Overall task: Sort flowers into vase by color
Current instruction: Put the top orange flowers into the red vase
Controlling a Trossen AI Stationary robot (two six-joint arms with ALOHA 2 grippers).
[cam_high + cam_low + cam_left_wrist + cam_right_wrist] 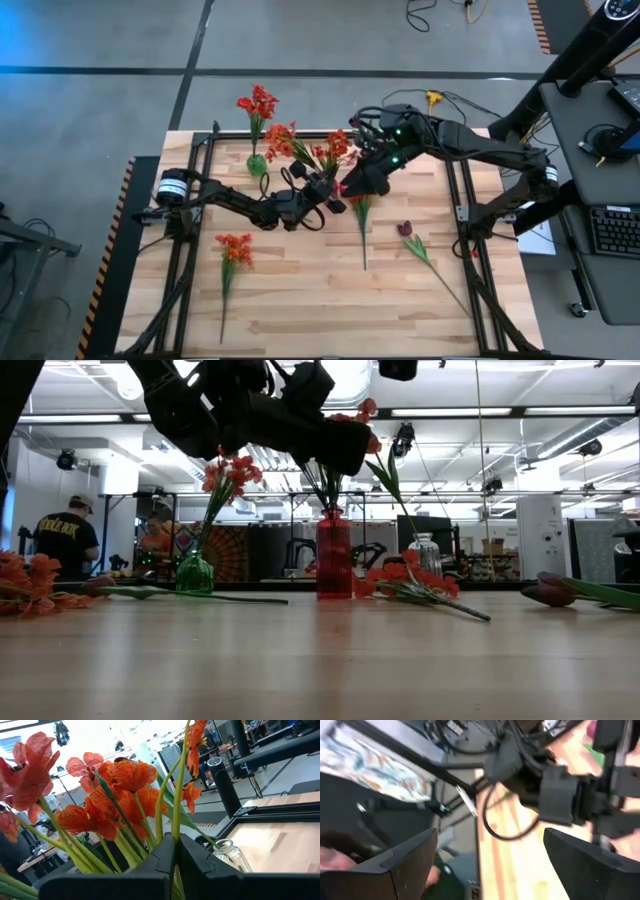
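The left hand (176,865) is clamped on a green stem (178,795) above the red vase (334,555) at the desk's (330,300) far middle. The right hand (490,865) gapes wide beside it. More flowers (232,250) lie on the desk; others stand in a green vase (195,573).

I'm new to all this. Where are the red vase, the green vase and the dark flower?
red vase (333,555), low view, on its body.
green vase (194,575), low view, on its bulb.
dark flower (405,229), high view, on its bloom.
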